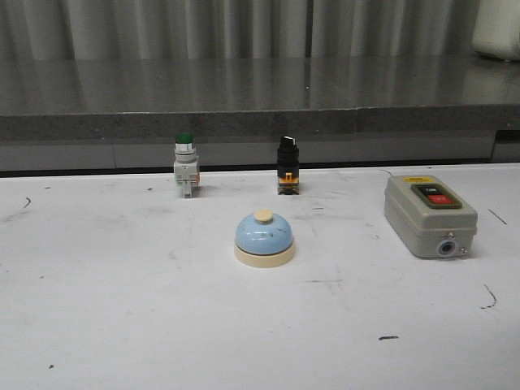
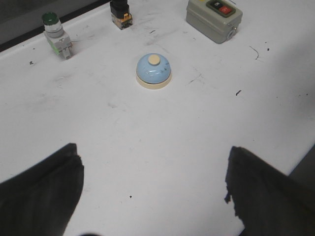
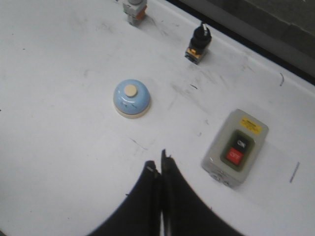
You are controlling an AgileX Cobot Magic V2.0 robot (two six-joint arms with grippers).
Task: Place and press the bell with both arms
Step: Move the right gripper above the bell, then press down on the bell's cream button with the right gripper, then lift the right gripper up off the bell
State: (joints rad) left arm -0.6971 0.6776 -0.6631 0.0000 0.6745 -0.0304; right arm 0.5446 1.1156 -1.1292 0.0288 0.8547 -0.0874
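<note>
Fingers (image 2: 44, 191) of the left gripper (image 2: 155, 196) are spread wide with nothing between them, and the bell (image 2: 153, 71) is seen well ahead of them, upright on the white table (image 2: 147, 147). Tips of the right gripper (image 3: 160, 169) are pressed together, nothing held; the bell (image 3: 131, 99) sits ahead and apart from them, while a grey switch box (image 3: 235, 148) lies well below them, ahead to the right. Beyond the bell (image 1: 264, 238), a green-capped pushbutton (image 1: 185, 166) and a black selector switch (image 1: 287, 165) are set.
</note>
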